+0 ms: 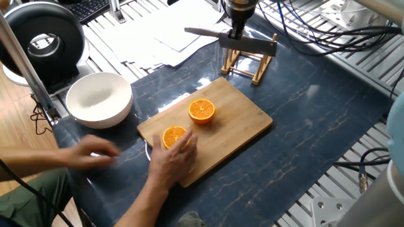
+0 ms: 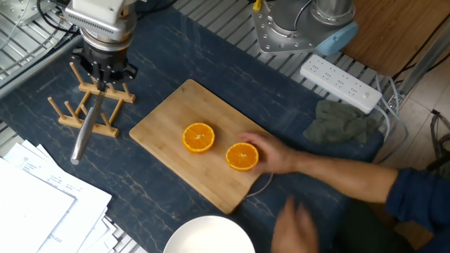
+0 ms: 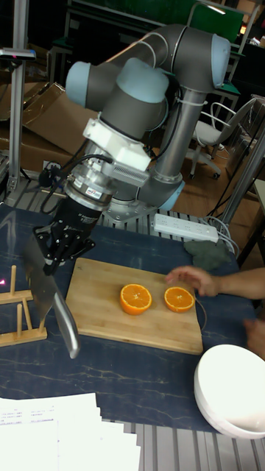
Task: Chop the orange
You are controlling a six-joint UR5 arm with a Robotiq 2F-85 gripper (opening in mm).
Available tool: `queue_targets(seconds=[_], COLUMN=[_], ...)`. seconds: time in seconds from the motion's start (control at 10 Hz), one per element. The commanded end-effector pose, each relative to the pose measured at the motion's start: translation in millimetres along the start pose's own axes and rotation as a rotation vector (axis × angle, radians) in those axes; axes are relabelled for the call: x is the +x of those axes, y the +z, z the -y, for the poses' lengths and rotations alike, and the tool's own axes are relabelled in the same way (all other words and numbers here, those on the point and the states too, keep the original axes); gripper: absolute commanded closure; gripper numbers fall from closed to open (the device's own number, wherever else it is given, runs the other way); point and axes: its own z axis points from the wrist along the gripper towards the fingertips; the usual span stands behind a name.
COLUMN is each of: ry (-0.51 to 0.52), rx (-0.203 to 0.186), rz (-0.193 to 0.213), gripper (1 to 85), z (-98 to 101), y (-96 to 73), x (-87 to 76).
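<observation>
The orange lies in two halves, cut faces up, on the wooden cutting board [image 1: 237,129]. One half [image 1: 202,110] [image 2: 199,138] [image 3: 136,298] sits free near the board's middle. A person's hand [image 2: 271,154] touches the other half [image 1: 175,136] [image 2: 242,157] [image 3: 179,299] at the board's edge. My gripper [image 1: 237,33] [image 2: 103,77] [image 3: 53,261] is shut on a knife [image 1: 249,43] [image 2: 84,133] [image 3: 46,291]. It hangs over the small wooden rack [image 1: 247,62] [image 2: 88,105], away from the board.
A white bowl [image 1: 99,99] [image 3: 232,390] stands beside the board's near end. Papers [image 2: 35,204] lie past the rack. A power strip [image 2: 341,77] and a grey cloth [image 2: 337,123] sit near the arm's base. The person's other hand [image 1: 88,154] hovers by the bowl.
</observation>
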Motion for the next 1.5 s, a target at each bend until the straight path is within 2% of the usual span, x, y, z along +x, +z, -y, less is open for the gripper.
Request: queue_targets(seconds=[0.0,0.3,0.6,0.9,1.4], ry=[-0.017,-0.017,0.034,0.031,-0.013], rx=[-0.024,-0.038,-0.099,-0.108,-0.105], rz=[0.031,0.039,0.018,0.042,0.072], gripper=[84.3,84.3,84.3,84.3,84.3], z=[1.5,1.4,-12.6,-14.0,-13.4], y=[15.6,26.5,37.5,53.8,62.9], x=[4.9,15.5,28.6,32.3,26.4])
